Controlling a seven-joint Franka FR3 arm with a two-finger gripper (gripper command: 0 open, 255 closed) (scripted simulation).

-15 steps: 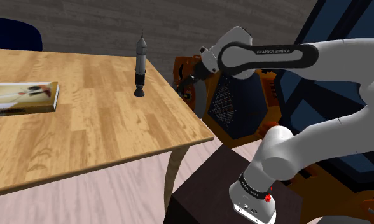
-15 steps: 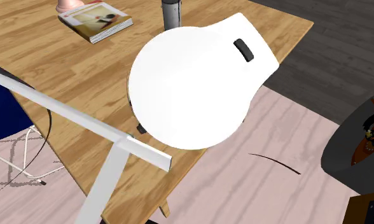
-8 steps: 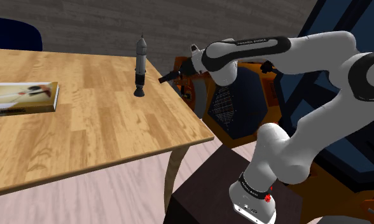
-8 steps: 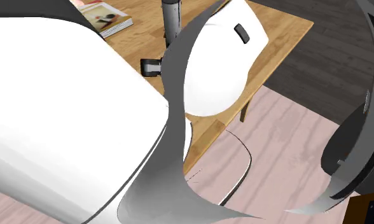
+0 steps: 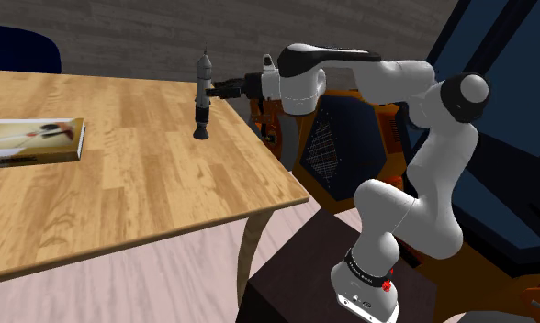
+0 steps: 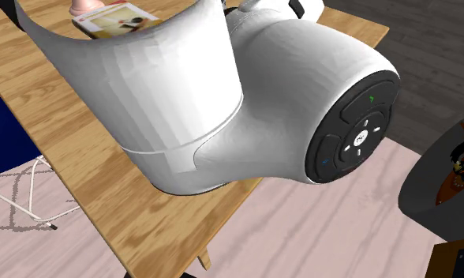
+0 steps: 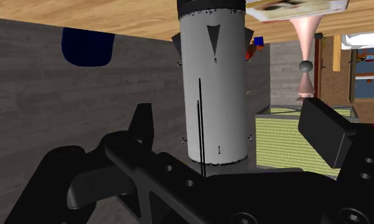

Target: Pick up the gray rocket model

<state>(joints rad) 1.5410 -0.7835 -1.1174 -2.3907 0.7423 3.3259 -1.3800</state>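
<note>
Rocket model (image 5: 202, 95) is standing upright on the wooden table (image 5: 121, 193), just above the middle of the shoulder view and close to the table's far right edge. Its long axis is running straight up and down. The gripper (image 5: 216, 89) is reaching in sideways from the right, level with the upper part of the body. The fingers are therefore lying across that axis, which looks to me like a sound setup for a side pinch.

In the wrist view the rocket's barrel (image 7: 212, 83) is sitting between the 2 black fingers (image 7: 143, 124). They are standing apart with a gap showing on each side, so nothing is being clasped yet.

The rocket is showing as a dark-marked grey cylinder with a pointed nose, a darker flared base and 1 thin black line down its side. The table is showing a light wood grain. A flat book (image 5: 34, 139) with a pale cover is lying well apart from the rocket, at the left of the shoulder view.

I am guessing the tall, narrow, round shape is going to tip or slip easily, so the closing needs to be centred on the barrel.
</note>
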